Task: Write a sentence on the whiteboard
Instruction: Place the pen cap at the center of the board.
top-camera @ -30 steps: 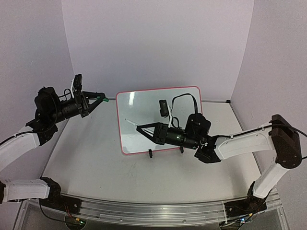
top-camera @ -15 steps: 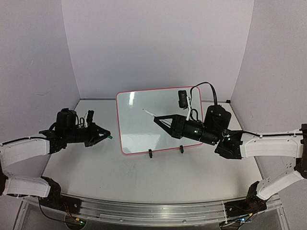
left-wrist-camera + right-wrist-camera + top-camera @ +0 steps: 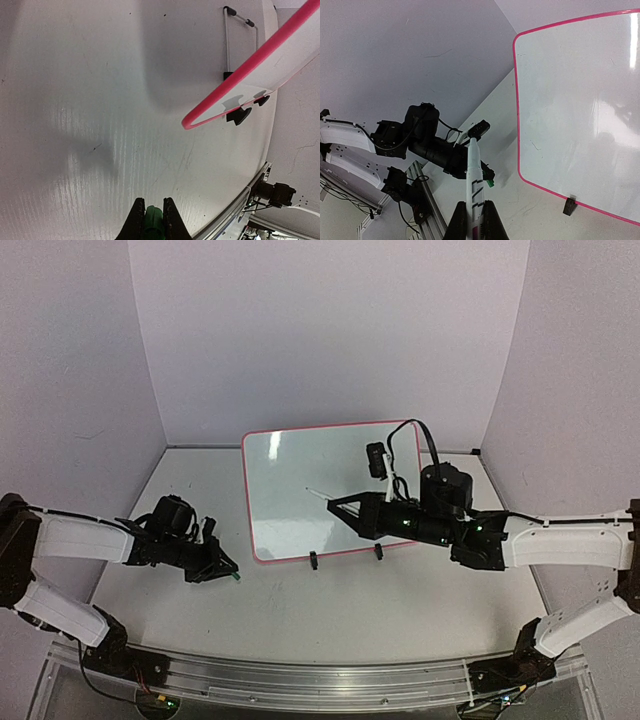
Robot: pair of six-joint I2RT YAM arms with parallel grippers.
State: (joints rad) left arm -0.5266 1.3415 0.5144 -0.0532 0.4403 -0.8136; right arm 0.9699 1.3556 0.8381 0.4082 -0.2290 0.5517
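Left gripper [image 3: 228, 571], low over the table [image 3: 330, 620] left of the whiteboard [image 3: 285, 480], is clamped on a green cap [image 3: 152, 221]. Right gripper [image 3: 338, 505] grasps a white marker [image 3: 474, 170], tip near the upright board's face.

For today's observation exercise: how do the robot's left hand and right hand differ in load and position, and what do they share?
The left hand grips a small green piece; the right hand grips a long white marker. The left hand sits low over the table, left of the whiteboard; the right hand is raised in front of it. Both are shut on what they hold.
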